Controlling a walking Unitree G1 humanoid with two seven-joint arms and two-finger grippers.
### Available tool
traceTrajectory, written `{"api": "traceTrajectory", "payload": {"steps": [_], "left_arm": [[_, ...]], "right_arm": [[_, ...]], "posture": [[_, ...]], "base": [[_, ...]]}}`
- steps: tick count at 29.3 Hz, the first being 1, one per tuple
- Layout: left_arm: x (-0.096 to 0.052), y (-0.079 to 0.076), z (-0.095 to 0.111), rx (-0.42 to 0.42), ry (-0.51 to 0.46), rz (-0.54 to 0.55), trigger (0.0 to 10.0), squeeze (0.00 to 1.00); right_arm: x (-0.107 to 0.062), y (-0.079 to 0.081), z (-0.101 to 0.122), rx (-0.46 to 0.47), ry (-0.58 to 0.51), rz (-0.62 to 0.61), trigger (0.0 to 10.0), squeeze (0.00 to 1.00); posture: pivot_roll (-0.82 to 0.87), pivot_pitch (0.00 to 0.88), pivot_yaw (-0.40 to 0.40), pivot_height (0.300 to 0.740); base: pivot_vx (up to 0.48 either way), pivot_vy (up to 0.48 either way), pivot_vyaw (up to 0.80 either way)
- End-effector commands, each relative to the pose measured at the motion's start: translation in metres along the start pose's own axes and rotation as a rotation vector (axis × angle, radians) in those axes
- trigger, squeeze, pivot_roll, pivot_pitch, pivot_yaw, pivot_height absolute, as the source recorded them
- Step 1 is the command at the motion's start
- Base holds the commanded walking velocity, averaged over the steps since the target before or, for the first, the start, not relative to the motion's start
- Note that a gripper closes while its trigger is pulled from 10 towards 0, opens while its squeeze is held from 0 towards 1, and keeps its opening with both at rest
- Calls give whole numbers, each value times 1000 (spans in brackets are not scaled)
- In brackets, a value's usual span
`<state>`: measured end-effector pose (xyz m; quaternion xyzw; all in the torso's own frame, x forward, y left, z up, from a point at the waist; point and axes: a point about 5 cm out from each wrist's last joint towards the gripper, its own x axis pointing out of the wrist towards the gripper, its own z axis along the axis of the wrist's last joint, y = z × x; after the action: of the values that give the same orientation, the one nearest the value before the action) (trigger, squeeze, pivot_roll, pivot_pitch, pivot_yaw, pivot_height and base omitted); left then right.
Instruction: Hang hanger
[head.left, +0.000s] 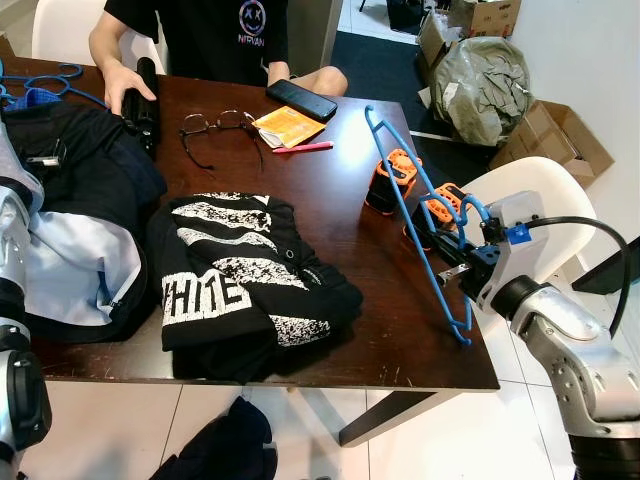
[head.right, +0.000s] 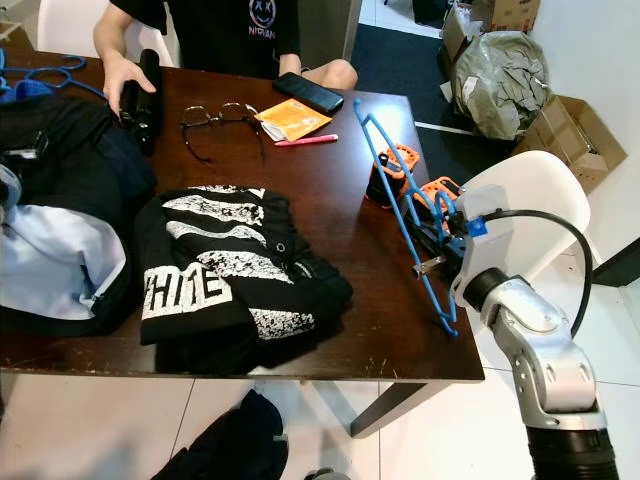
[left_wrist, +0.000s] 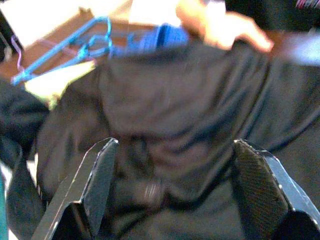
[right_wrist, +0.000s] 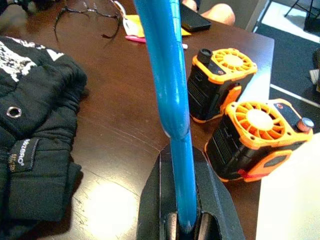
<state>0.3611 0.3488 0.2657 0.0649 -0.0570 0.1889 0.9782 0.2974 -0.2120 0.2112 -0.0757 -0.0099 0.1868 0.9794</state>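
Pinching the blue hanger (head.left: 405, 200) at its lower part, the right end effector (head.left: 452, 262) at the frame's right held it slanting toward upper centre over the surface (head.left: 350, 230), while the left end effector (left_wrist: 175, 185) hovered spread above dark clothes (left_wrist: 190, 100).

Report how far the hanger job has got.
Done: the right gripper is shut on the blue hanger and holds it up over the table's right edge, beside two orange fans. In hand: carrying it. Left: hanging it; no rail is in view. The left gripper hovers open over dark clothing.
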Motion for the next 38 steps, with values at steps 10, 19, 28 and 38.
{"api": "traceTrajectory", "payload": {"steps": [10,19,28,38], "left_arm": [[-5,2,-30,68,177,-9,10000,0],[-4,2,-29,79,164,-20,0,0],[-4,1,-29,83,162,-25,0,0],[-3,-57,67,-182,-200,-311,0,0]], "right_arm": [[-6,-4,-3,0,42,-8,10000,0],[-4,-5,0,1,35,-8,10000,0],[-3,-7,-1,6,30,-22,10000,0],[8,-5,-2,38,-17,-46,10000,0]], "posture": [[-142,229,-147,740],[-138,227,-150,740],[-132,203,-142,740],[-80,139,-111,740]], "base": [[0,0,0],[0,0,0],[0,0,0],[0,0,0]]}}
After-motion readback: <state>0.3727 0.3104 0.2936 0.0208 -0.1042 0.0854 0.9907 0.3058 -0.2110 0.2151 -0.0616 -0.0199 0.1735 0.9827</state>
